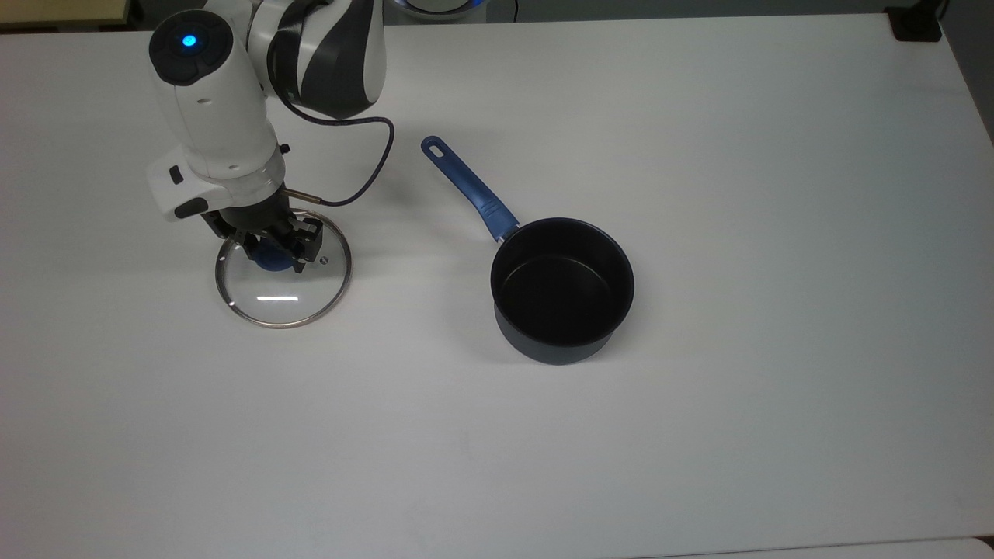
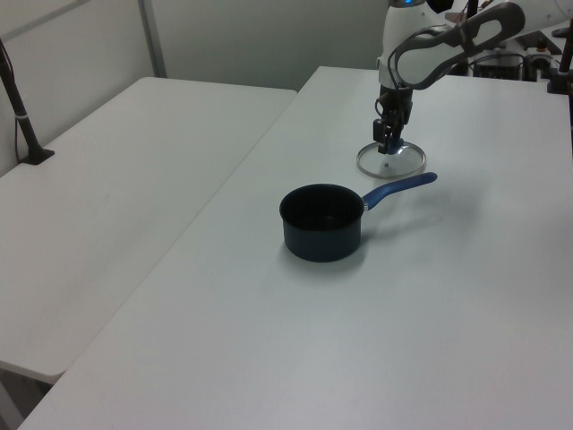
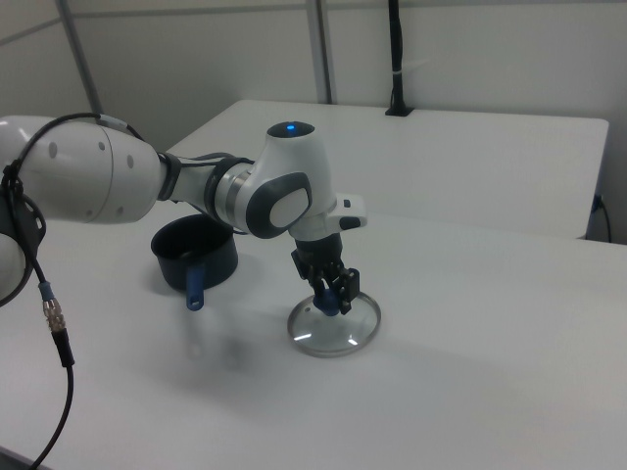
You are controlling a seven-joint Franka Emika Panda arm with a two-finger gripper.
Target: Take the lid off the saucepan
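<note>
The glass lid [image 1: 283, 291] with its metal rim lies low at the table, far to the top view's left of the saucepan [image 1: 562, 289]. My gripper [image 1: 272, 252] stands over the lid's middle, shut on the blue knob [image 1: 270, 261]. The saucepan is uncovered and its black inside shows. Its long blue handle [image 1: 470, 189] points up and to the top view's left. In the left view the lid [image 2: 390, 161] sits behind the saucepan [image 2: 322, 222], under the gripper [image 2: 388, 143]. In the right view the gripper [image 3: 328, 299] holds the knob above the lid [image 3: 335, 331], with the saucepan [image 3: 196, 253] behind.
The white table [image 1: 699, 427] stretches wide to the top view's right and front of the saucepan. A dark cable [image 1: 365, 171] loops from the arm between the lid and the handle. A second white table [image 2: 107, 179] with a black post [image 2: 18, 98] adjoins.
</note>
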